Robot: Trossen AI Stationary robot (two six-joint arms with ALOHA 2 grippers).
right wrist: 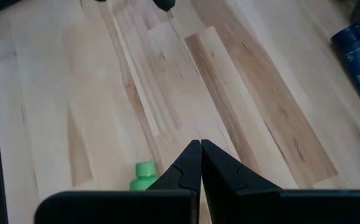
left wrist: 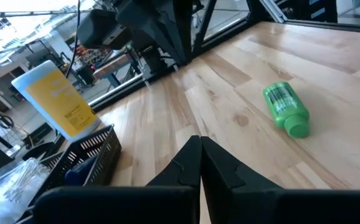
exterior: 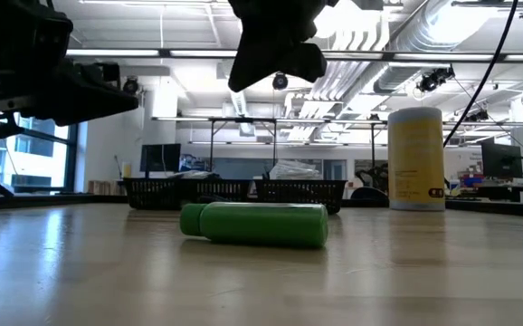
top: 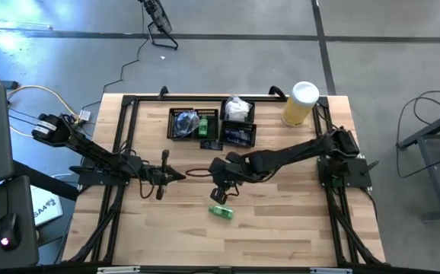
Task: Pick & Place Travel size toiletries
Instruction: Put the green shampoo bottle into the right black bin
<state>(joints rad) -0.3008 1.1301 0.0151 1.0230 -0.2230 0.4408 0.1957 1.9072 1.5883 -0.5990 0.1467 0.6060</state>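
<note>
An industrial lab or workshop was indicated: beyond the wooden worktable (exterior: 261,272), exposed ceiling ducts (exterior: 442,36), strip lights and computer monitors (exterior: 501,161) were seen, with polished concrete flooring (top: 227,68) around it.

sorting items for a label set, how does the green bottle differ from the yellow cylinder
The green bottle lies on its side on bare wood in the table's middle; the yellow cylinder stands upright at the far edge. The green bottle is much smaller with a green cap; the yellow cylinder has a white lid. Both are round containers.

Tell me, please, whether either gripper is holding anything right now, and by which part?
Nothing is held. The left gripper and right gripper are both shut and empty; the green plastic bottle lies alone on the wooden table.
</note>
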